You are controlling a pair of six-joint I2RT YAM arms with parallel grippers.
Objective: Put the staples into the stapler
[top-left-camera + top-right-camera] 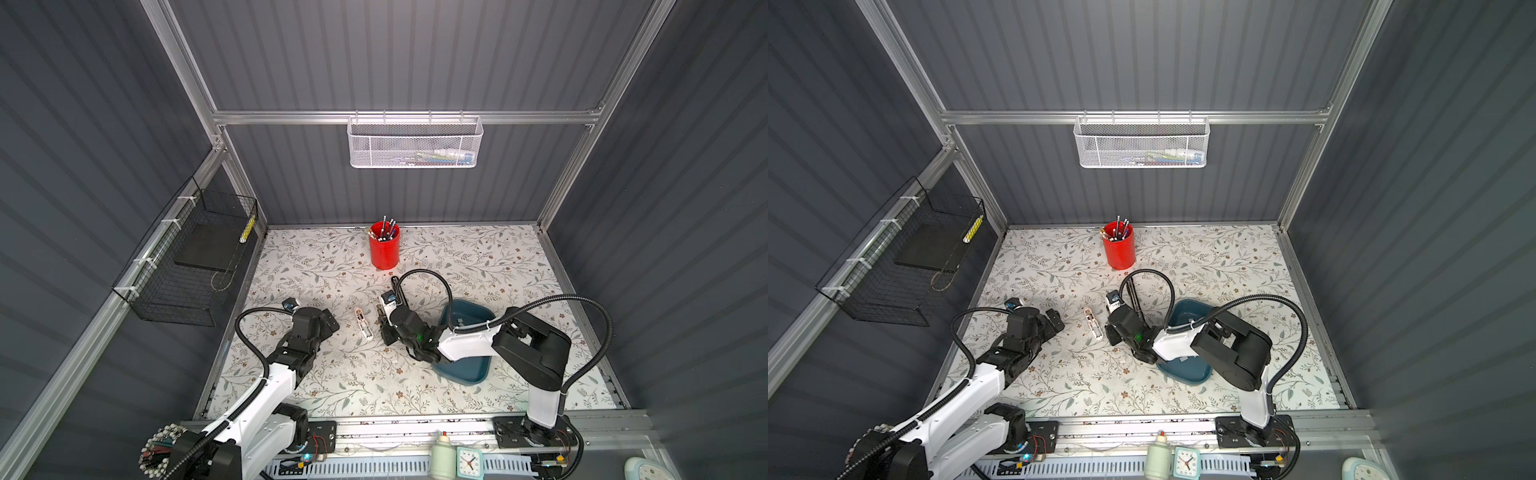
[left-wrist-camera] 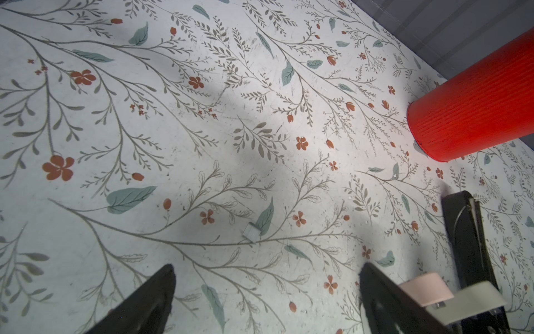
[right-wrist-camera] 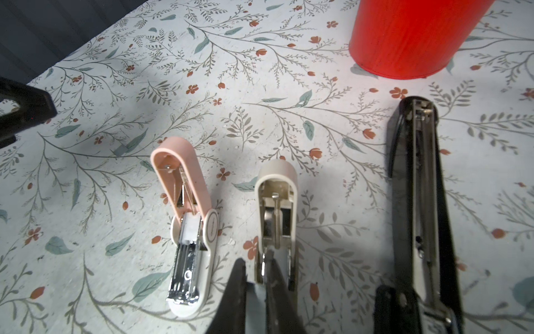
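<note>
Beige stapler open, mat showing both sides, right end effector clamping staples, left end effector apart.

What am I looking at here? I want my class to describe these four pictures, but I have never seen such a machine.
Two robot arms stand at a flowered table, each ending in a two-fingered gripper. Two pictures look down from overhead. The other two come from cameras on the arms' wrists. On the table lie a pink stapler, a beige stapler and a black stapler, all opened, with a red cup and a blue tray. The left gripper is open and empty, near a small pale piece, perhaps staples. The right gripper is shut at the beige stapler and seems to pinch a pale strip, probably staples.
</note>
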